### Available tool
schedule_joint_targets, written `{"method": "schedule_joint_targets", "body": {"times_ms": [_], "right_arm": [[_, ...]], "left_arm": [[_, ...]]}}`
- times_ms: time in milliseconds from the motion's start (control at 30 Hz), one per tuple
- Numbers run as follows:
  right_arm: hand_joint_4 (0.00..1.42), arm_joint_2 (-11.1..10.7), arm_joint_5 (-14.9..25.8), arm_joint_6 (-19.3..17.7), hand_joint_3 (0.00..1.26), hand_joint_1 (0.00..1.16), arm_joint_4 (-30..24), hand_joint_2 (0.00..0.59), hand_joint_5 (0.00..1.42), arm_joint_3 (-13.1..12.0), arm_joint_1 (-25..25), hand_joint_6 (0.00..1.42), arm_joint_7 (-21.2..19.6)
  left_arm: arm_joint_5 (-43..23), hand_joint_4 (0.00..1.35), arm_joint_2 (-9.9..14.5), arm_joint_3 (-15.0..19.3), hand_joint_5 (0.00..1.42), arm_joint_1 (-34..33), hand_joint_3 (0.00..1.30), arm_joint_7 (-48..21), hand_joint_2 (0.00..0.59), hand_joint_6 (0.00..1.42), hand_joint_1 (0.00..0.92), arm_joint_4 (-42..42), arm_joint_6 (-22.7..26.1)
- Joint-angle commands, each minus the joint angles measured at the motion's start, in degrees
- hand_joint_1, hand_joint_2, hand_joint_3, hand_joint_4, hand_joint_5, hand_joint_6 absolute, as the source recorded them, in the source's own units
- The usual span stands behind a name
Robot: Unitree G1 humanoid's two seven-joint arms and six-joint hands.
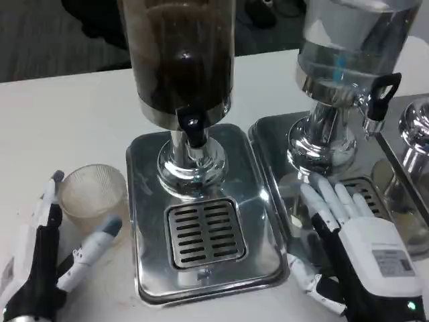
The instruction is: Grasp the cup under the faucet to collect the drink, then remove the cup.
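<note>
A clear ribbed plastic cup (pixel 92 192) stands upright on the white table, left of the dark drink dispenser's steel base (pixel 142 201). The black faucet (pixel 192 127) hangs over the slotted drip grate (pixel 204 231), with nothing under it. My left hand (pixel 47 258) hovers over the table just below and beside the cup, fingers spread around it, thumb close to the cup's lower right; it holds nothing. My right hand (pixel 352 241) hovers open with fingers spread over the neighbouring dispenser's tray (pixel 268 134), holding nothing.
A second dispenser (pixel 342 60) with clear liquid and a black tap (pixel 379 97) stands at the right on its own steel base. Part of a third steel stand (pixel 415 134) shows at the right edge. Bare white table lies to the left and behind.
</note>
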Motion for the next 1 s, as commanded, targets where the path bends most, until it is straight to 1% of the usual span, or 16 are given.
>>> {"method": "schedule_joint_targets", "body": {"times_ms": [33,67,133,200,300,467,600,733,1000], "right_arm": [[0.00,-0.07,0.50,0.37,0.08,0.39,-1.24,0.533,0.00,-0.60,0.28,0.00,0.98],[0.00,-0.09,0.61,0.37,0.08,0.39,-1.25,0.532,0.00,-0.64,0.25,0.00,1.17],[0.00,-0.21,0.73,0.30,0.08,0.39,-1.24,0.532,0.00,-0.72,0.18,0.00,1.46],[0.00,-0.31,0.76,0.26,0.08,0.39,-1.24,0.531,0.00,-0.76,0.05,0.00,1.66],[0.00,-0.33,1.10,0.34,0.08,0.39,-1.34,0.527,0.00,-0.98,-0.10,0.00,2.09],[0.00,-0.45,1.46,0.27,0.09,0.39,-1.68,0.523,0.00,-1.08,-0.10,0.00,3.44],[0.00,-0.64,1.67,0.19,0.09,0.39,-1.88,0.522,0.00,-1.51,-0.18,0.00,4.36],[0.00,-0.60,1.69,0.38,0.10,0.39,-2.11,0.521,0.00,-1.64,-0.34,0.00,5.57],[0.00,1.04,-0.20,2.24,0.11,0.39,-2.46,0.513,0.00,-0.29,-0.39,0.01,6.17]], "left_arm": [[0.69,0.00,0.64,-0.47,0.00,-0.85,0.00,1.17,0.000,0.00,0.072,2.61,-2.83],[0.67,0.00,0.82,-0.47,0.00,-1.01,0.00,1.11,0.000,0.00,0.102,3.19,-3.21],[0.32,0.00,1.22,-0.52,0.00,-1.38,0.00,0.53,0.001,0.00,0.112,4.31,-4.26],[0.61,0.00,1.48,-0.59,0.00,-1.64,0.00,0.79,0.003,0.00,0.142,4.83,-4.68],[0.13,0.00,1.10,-0.37,0.00,-2.32,0.00,1.22,0.001,0.00,0.178,6.16,-5.35],[-1.90,0.00,0.35,-0.05,0.00,-4.32,0.00,0.66,0.004,0.00,0.184,9.57,-7.36],[-4.64,0.00,-0.03,-0.52,0.00,-6.36,0.00,-3.11,0.004,0.00,0.185,11.86,-8.53],[-6.74,0.00,-0.50,-0.46,0.00,-7.90,0.00,-4.80,0.003,0.00,0.185,13.75,-10.15],[-6.82,0.00,0.08,-0.15,0.00,-8.45,0.00,-3.75,0.000,0.00,0.176,17.31,-13.09]]}}
